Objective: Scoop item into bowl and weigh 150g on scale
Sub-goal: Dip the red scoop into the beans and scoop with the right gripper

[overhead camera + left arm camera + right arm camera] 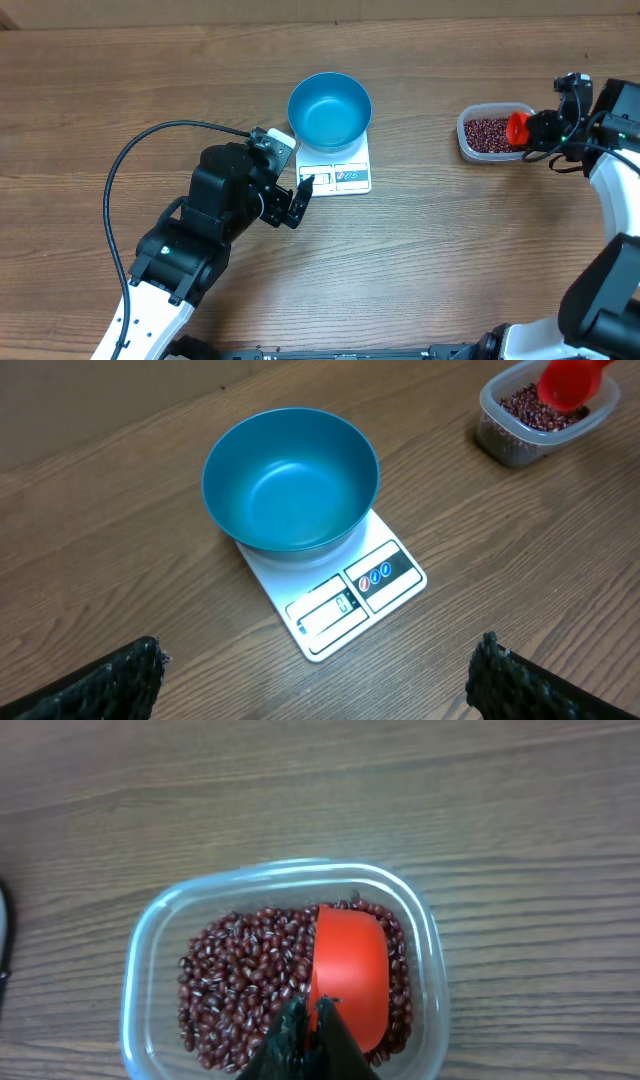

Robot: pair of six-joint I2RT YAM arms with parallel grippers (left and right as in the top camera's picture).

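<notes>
The blue bowl [330, 110] [290, 480] stands empty on the white scale [345, 178] [350, 600] at the table's middle. My left gripper [300, 197] [318, 657] hovers just left of the scale, jaws wide open with nothing between them. At the far right, dark red beans [485, 134] [240, 980] fill a clear plastic tub [468, 140] [135, 980]. My right gripper [538, 128] [308, 1012] is shut on the orange-red scoop [517, 127] [348, 965], whose cup sits over the beans on the tub's right side. The scoop's handle is hidden by the fingers.
A black cable [130, 160] loops over the table left of the left arm. The tub [540, 415] and scoop [570, 382] also show at the top right of the left wrist view. Bare wood lies between scale and tub.
</notes>
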